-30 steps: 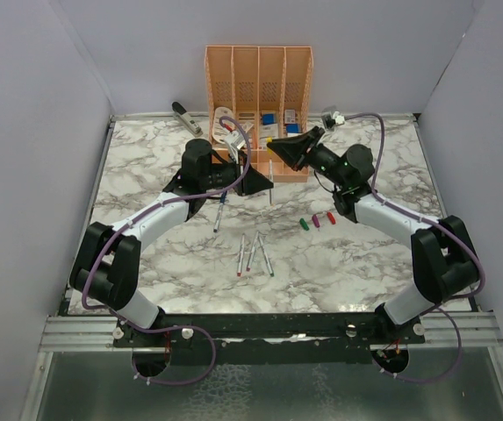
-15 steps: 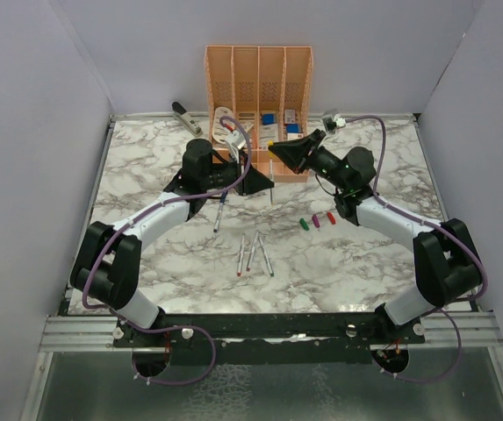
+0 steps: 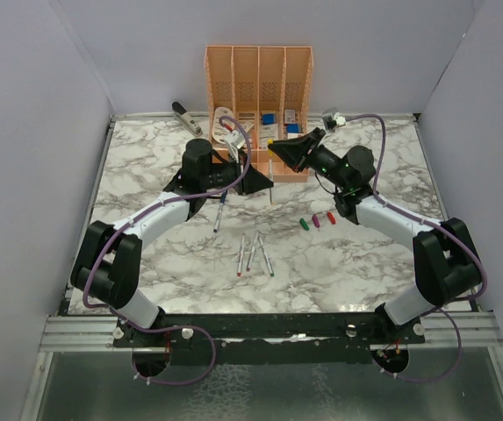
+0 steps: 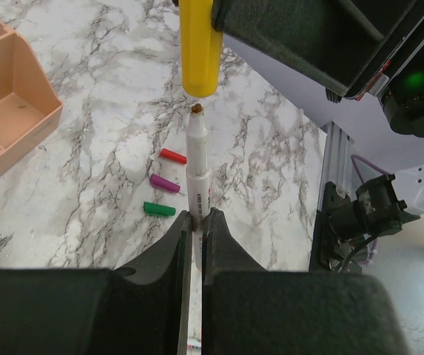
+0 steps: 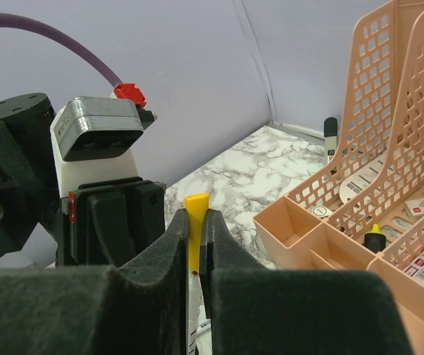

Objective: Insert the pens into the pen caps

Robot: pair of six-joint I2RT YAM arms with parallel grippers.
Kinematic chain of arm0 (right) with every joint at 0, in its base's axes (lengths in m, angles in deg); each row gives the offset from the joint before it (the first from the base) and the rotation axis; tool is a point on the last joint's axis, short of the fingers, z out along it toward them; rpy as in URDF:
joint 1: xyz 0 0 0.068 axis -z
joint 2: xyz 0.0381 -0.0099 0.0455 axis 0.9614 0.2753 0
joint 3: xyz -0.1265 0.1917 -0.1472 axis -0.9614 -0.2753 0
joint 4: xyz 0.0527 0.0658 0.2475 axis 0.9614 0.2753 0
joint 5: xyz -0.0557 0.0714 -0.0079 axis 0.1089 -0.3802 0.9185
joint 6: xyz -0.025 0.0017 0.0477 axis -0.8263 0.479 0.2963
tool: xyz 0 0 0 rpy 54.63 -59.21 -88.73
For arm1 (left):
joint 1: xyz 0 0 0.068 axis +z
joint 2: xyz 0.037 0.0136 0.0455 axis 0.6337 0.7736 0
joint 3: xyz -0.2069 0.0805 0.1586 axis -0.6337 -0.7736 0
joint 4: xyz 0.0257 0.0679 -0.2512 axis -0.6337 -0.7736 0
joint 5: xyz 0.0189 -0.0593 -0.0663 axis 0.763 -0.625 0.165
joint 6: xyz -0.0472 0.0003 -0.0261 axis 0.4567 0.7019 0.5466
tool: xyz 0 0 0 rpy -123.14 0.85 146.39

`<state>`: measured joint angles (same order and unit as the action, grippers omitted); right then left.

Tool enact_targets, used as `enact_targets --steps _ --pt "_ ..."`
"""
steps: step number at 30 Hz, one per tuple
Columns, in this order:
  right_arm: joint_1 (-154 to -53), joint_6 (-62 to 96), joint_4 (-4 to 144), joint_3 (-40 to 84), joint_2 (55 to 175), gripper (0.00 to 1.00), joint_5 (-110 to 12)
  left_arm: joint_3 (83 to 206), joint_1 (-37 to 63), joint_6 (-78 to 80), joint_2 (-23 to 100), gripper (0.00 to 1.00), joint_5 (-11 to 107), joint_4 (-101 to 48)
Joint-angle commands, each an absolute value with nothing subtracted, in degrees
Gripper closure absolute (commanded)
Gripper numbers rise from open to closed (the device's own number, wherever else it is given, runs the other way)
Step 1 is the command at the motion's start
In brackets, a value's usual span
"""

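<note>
My left gripper [image 4: 195, 220] is shut on a silver-grey pen [image 4: 197, 181] and holds it upright, tip up. My right gripper [image 5: 195, 220] is shut on the yellow cap [image 5: 195, 231]. In the left wrist view the yellow cap [image 4: 199, 48] hangs just above the pen tip with a small gap. In the top view both grippers meet in front of the organiser, the left [image 3: 265, 183] below the right [image 3: 277, 149]. Green [image 3: 304, 224], purple [image 3: 316, 221] and red [image 3: 330, 217] caps lie on the table. Three pens [image 3: 252, 252] lie together and one [image 3: 220, 213] apart. The blue cap is on the pen lying apart.
The peach desk organiser [image 3: 258, 96] stands at the back, right behind both grippers, and also shows in the right wrist view [image 5: 359, 200]. A grey stapler [image 3: 185, 117] lies at the back left. Grey walls enclose the marble table [image 3: 146, 167].
My right gripper with the yellow cap has hardly moved. The left arm and the pen have hardly moved.
</note>
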<state>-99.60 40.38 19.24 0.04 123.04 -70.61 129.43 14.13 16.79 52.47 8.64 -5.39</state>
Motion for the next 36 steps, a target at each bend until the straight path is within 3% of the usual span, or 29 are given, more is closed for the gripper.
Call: enact_targets --steps 1,36 --pt "-100.12 40.46 19.40 0.58 122.44 0.99 -70.36 130.83 14.32 16.66 52.93 1.00 9.32 -3.17" --pt "-100.39 39.70 18.25 -0.38 124.20 0.99 -70.28 129.77 14.62 16.46 51.51 1.00 7.73 -3.14"
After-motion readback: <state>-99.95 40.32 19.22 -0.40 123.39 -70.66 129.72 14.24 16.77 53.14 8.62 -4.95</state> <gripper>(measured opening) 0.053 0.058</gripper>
